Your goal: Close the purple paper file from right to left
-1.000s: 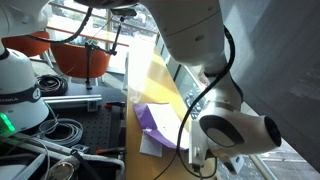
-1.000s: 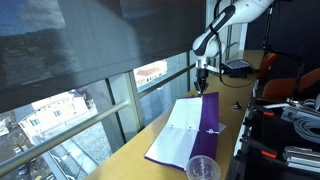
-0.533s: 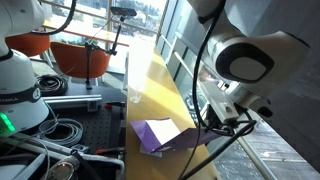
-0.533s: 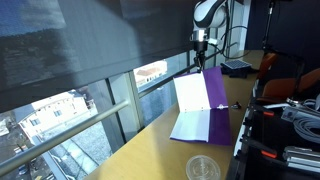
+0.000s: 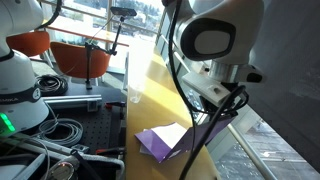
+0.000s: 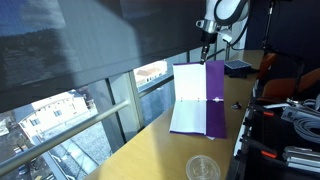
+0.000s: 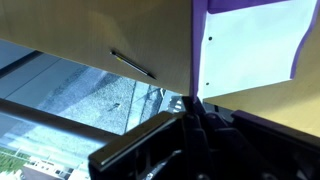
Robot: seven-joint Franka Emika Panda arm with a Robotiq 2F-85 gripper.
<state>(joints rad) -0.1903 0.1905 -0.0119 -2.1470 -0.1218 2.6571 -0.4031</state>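
Up at the raised cover's free edge, the gripper [image 7: 195, 108] is pinching the purple paper file [image 6: 215, 100]. It looks light and floppy, so it'll probably bend. That edge seems the right place to grab.

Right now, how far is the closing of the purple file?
Done: the tool holds one flap of the file, raised off the table. In hand: the flap stands roughly upright. Left: lay it flat on the other half, then release.

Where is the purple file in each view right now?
In an exterior view: file low centre, near the bottom edge.
In an exterior view: file centre, one cover raised upright.
Wrist view: file top right, white page facing the camera.
Shared landmark: the wooden table.
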